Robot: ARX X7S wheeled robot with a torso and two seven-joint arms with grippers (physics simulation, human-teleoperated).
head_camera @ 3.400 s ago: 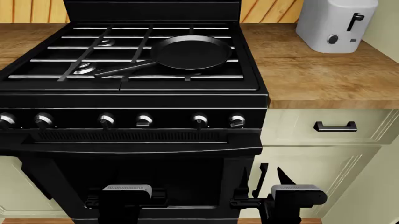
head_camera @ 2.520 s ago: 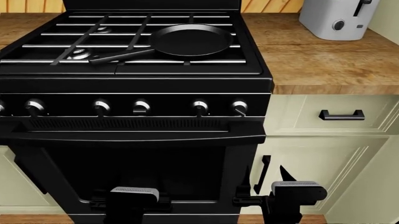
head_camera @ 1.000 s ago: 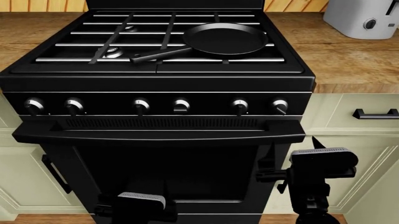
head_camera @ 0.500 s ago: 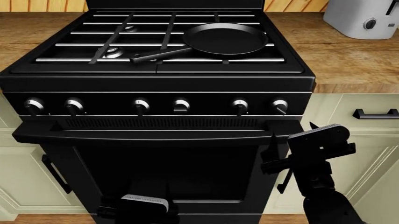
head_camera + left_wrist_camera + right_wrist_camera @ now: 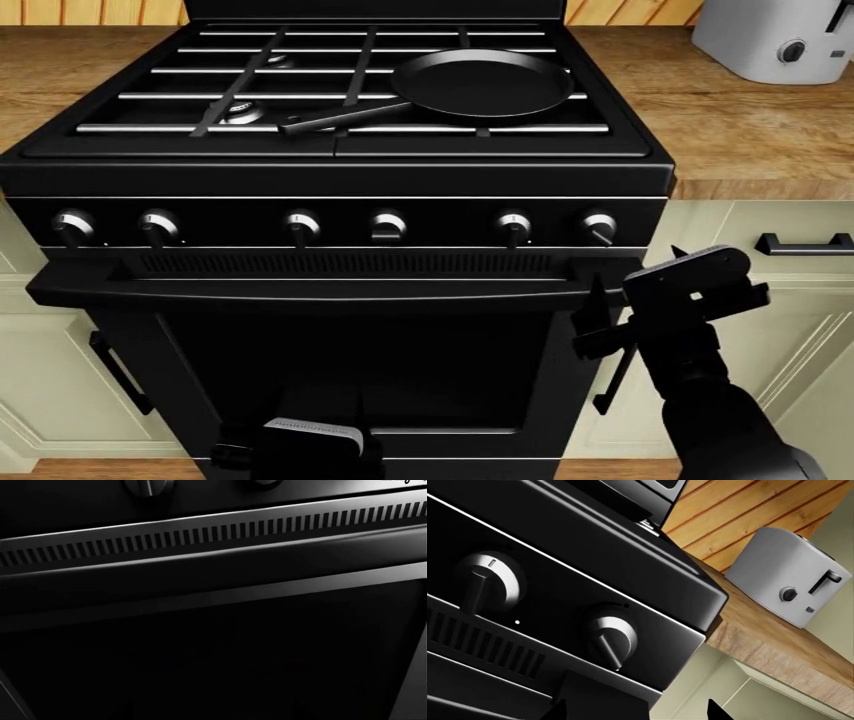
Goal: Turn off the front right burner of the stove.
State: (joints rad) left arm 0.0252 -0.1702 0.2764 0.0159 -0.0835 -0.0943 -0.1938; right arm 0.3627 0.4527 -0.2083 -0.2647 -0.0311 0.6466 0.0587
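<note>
I've got the stove (image 5: pixel 334 200) filling the centre of the head view, glossy black, set between cream cabinets (image 5: pixel 787 330), with a wooden bench (image 5: pixel 747 120) running off to its side. 6 silver-faced knobs sit in a row on the stove's front panel; the end knob (image 5: pixel 599 227) nearest the right gripper has its pointer tilted off vertical, while the one beside it (image 5: pixel 513 226) is vertical. A black frying pan (image 5: pixel 481 84) sits on the stove's grates over the front right burner, its handle reaching toward the stove's middle. Right gripper (image 5: pixel 638 272) is raised beside the stove's front corner, just below that end knob and apart from it, level with the oven door handle (image 5: pixel 320 292). Right jaws are parted with nothing between them: 2 dark tips show spread at the edge of the right wrist view. That same view looks up at the end knob and its neighbour above the vent slots (image 5: pixel 487 645), with a grey toaster (image 5: pixel 790 580) on the bench beyond the stove. Left gripper (image 5: pixel 310 440) is low in front of the oven door, only its top casing visible, so I cannot tell whether its jaws are open or closed. Left wrist view is nearly all dark oven door, with the vent slots and 2 knob bottoms just above them.
</note>
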